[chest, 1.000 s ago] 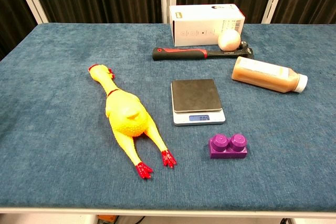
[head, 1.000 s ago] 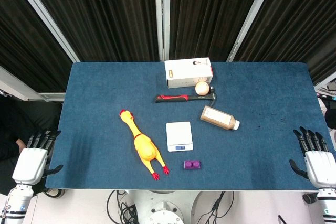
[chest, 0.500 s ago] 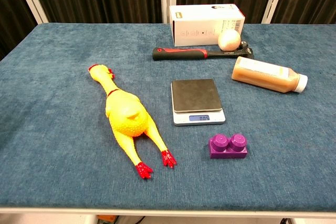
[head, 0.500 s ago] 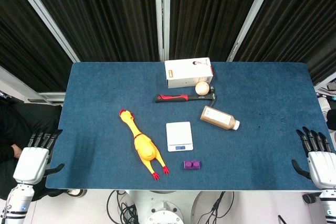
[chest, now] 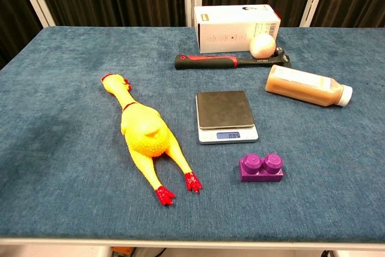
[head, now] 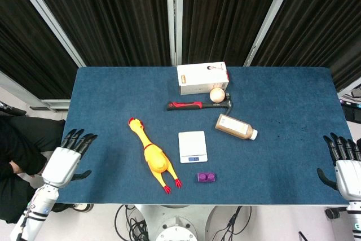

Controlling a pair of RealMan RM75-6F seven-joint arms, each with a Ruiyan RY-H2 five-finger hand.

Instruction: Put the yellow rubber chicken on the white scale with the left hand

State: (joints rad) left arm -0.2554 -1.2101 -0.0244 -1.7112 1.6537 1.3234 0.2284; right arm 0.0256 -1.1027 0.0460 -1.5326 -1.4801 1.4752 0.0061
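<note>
A robot test lab: black curtains (head: 118, 15) across the frame's top, a blue-clothed table (head: 101, 94) below, cables (head: 127, 218) underneath.

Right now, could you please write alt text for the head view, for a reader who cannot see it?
A yellow rubber chicken lies flat on a blue table, just left of an empty white scale. The open left hand hovers at the table's left edge, holding nothing, and the right hand is at the right edge. Behind the scale lie a hammer, a ball, a box and a bottle; a purple block sits in front.
</note>
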